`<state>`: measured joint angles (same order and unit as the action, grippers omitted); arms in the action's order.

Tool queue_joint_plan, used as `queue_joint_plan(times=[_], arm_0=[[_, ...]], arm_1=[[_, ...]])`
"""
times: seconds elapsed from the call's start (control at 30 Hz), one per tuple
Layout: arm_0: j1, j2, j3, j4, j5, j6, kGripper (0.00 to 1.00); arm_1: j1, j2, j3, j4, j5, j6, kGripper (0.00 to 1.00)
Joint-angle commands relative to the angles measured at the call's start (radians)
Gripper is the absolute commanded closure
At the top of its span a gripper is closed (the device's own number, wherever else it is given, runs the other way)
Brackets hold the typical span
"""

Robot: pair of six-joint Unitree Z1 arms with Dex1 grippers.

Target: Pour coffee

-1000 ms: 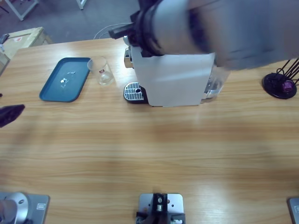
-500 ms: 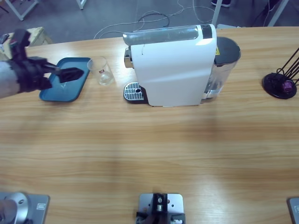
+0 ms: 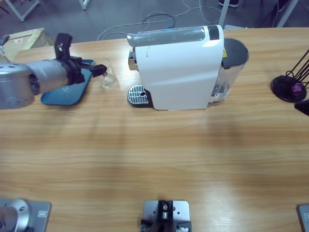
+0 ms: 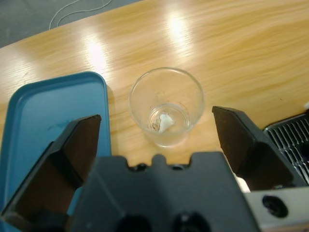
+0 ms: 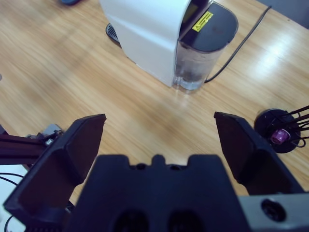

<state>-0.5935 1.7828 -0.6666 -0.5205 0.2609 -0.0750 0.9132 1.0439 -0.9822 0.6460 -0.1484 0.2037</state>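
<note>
A clear glass (image 3: 108, 77) stands on the table between the blue tray (image 3: 58, 94) and the white coffee machine (image 3: 176, 67). My left gripper (image 3: 99, 70) reaches in from the left, just short of the glass. In the left wrist view the glass (image 4: 166, 106) sits between the wide-apart jaws of my open left gripper (image 4: 154, 118), a little ahead of them. My right gripper (image 5: 159, 116) is open and holds nothing, high above the table. Only its black tip (image 3: 303, 106) shows at the high view's right edge.
The machine's drip grille (image 3: 137, 95) faces the glass, and its water tank (image 5: 203, 48) is at the back. A black capsule stand (image 3: 288, 88) with a purple capsule (image 3: 297, 89) sits at far right. A cable trails off the far table edge.
The left arm has swung right from over the blue tray to the glass. The big arm that hid the machine a second ago is gone, and a black tip now shows at the right edge.
</note>
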Motion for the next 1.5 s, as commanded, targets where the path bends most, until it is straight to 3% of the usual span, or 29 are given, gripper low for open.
queue_joint_plan(times=[0.03, 0.3, 0.4, 0.47, 0.53, 0.73, 0.83, 1.03, 1.13, 1.27, 1.5], arm_0=[[0.046, 0.148, 0.006, -0.122, -0.082, 0.006, 0.018], [0.071, 0.221, -0.016, -0.179, -0.116, 0.004, 0.037], [0.073, 0.231, -0.015, -0.190, -0.128, 0.006, 0.249], [0.073, 0.232, -0.015, -0.193, -0.133, 0.010, 0.492], [0.073, 0.228, -0.011, -0.192, -0.152, 0.019, 0.634], [0.073, 0.186, 0.022, -0.183, -0.195, 0.044, 0.656], [0.073, 0.082, 0.050, -0.160, -0.300, 0.067, 0.736], [0.073, -0.191, 0.082, 0.105, -0.458, 0.181, 0.813], [0.073, -0.182, 0.072, 0.130, -0.474, 0.220, 0.816], [0.038, -0.121, 0.046, 0.129, -0.474, 0.268, 0.890], [-0.035, -0.004, -0.031, 0.125, -0.474, 0.287, 0.897]], arm_1=[[-0.008, -0.042, 0.083, -0.029, 0.013, 0.027, 0.000], [-0.035, -0.044, 0.119, -0.066, 0.015, 0.031, 0.000], [-0.046, -0.044, 0.126, -0.076, 0.016, 0.029, 0.000], [-0.051, -0.043, 0.130, -0.078, 0.015, 0.027, 0.000], [-0.060, -0.048, 0.138, -0.080, 0.015, 0.025, 0.000], [-0.077, -0.083, 0.151, -0.079, 0.013, 0.020, 0.000], [-0.077, -0.105, 0.156, -0.073, 0.015, 0.020, 0.000], [-0.099, -0.179, 0.181, -0.049, 0.046, -0.002, 0.000], [-0.113, -0.198, 0.203, -0.046, 0.065, -0.009, 0.000], [-0.114, -0.229, 0.232, -0.046, 0.071, -0.009, 0.000], [-0.114, -0.245, 0.235, -0.046, 0.076, -0.009, 0.000]])
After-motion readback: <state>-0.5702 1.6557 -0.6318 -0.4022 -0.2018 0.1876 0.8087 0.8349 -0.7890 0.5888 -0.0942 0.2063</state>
